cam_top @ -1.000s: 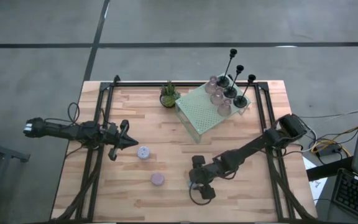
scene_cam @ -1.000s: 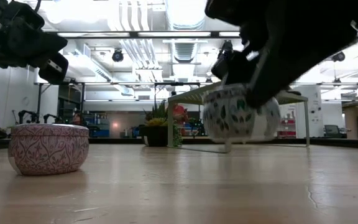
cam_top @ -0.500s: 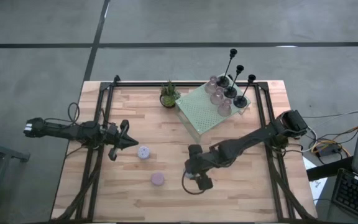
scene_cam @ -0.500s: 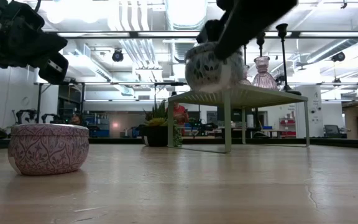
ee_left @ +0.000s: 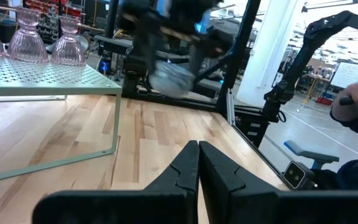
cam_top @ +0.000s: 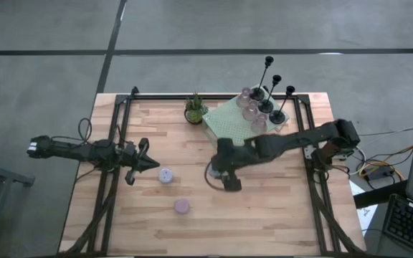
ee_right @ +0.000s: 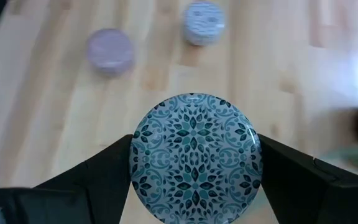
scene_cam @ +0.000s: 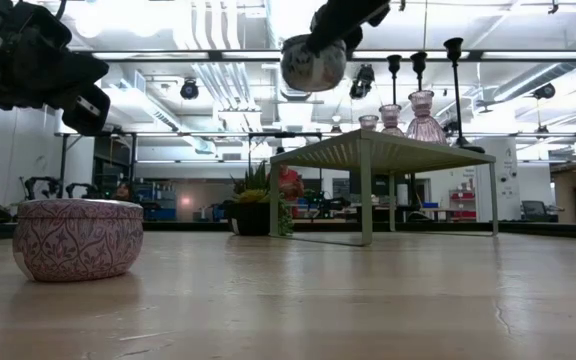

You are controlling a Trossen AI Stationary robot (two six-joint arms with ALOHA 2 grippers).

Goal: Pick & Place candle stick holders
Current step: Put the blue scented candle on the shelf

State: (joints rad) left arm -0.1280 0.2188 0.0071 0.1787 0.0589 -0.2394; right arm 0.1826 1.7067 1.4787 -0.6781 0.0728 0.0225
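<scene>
High view: the right hand carries the blue holder above the desk, just short of the green platform, fingers spread wide around its round body. The left hand waits shut near the lilac holder; the pink holder sits nearer the front edge. Placing it well likely means clearing the platform's edge, then lowering level, clear of the glass cups.

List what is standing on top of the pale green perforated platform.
On the platform stand three pinkish glass cups and three black stemmed holders, all crowded toward one end. The right arm crosses over its near edge, so that strip is covered.
</scene>
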